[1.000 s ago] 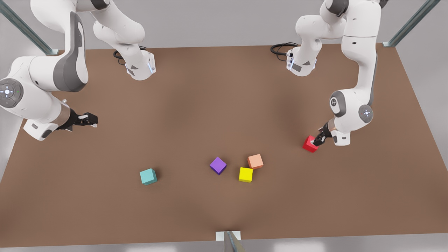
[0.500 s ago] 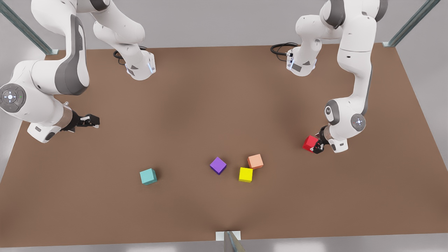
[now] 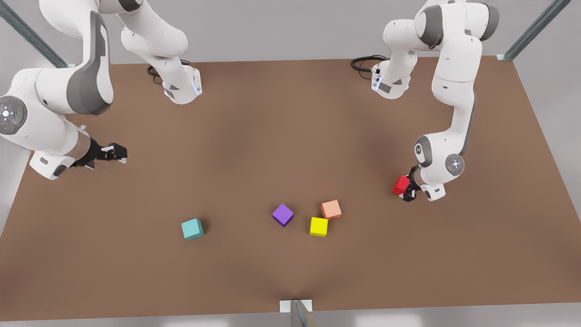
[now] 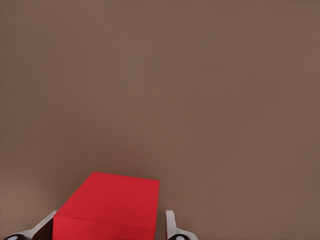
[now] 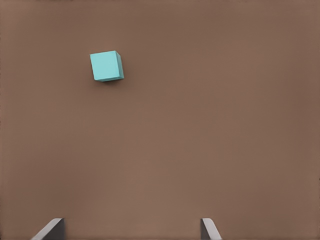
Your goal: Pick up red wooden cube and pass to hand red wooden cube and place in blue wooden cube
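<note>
Now grip, then lift straight: left hand (image 3: pixel 407 190) open around small bright red wooden cube (image 3: pixel 401 185); right hand (image 3: pixel 113 153) wide, waiting.

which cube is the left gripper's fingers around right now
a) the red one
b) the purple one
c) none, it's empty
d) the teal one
a: in the left wrist view the red wooden cube sits between the left gripper's white fingertips, and the front view shows that gripper at the cube on the front view's right.
</note>
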Controlling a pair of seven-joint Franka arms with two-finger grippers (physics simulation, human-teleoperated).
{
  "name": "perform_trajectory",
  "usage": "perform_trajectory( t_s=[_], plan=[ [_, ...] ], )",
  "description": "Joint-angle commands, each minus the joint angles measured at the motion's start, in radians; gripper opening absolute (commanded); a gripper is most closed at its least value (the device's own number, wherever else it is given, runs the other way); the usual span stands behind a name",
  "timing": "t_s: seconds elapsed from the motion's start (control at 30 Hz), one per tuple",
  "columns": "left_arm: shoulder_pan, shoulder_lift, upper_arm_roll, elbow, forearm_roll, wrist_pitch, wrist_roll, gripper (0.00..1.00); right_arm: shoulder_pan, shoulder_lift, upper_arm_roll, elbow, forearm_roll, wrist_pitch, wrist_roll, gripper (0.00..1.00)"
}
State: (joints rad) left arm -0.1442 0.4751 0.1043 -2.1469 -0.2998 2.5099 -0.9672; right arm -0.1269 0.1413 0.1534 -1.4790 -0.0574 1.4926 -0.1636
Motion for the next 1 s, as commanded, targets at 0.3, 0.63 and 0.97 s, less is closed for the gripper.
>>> perform_trajectory(
  t_s=[0.3, 0.63, 0.97],
  plan=[
    [-0.002, -0.010, -0.086, 0.123, 0.156, -0.056, -0.059, 0.67, -0.022, 0.219, -0.011, 0.043, 0.307, -0.034, -0.252, 1.00],
    [-0.003, 0.246, -0.624, 0.878, -0.025, -0.674, 0.031, 0.67, -0.077, 0.547, -0.011, 0.138, 0.810, 0.307, -1.520, 1.00],
    [0.021, 0.428, -0.629, 0.972, -0.568, -0.680, 0.967, 0.69, -0.085, 0.598, 0.037, 0.184, 1.036, 0.302, -1.827, 1.00]
  ],
)
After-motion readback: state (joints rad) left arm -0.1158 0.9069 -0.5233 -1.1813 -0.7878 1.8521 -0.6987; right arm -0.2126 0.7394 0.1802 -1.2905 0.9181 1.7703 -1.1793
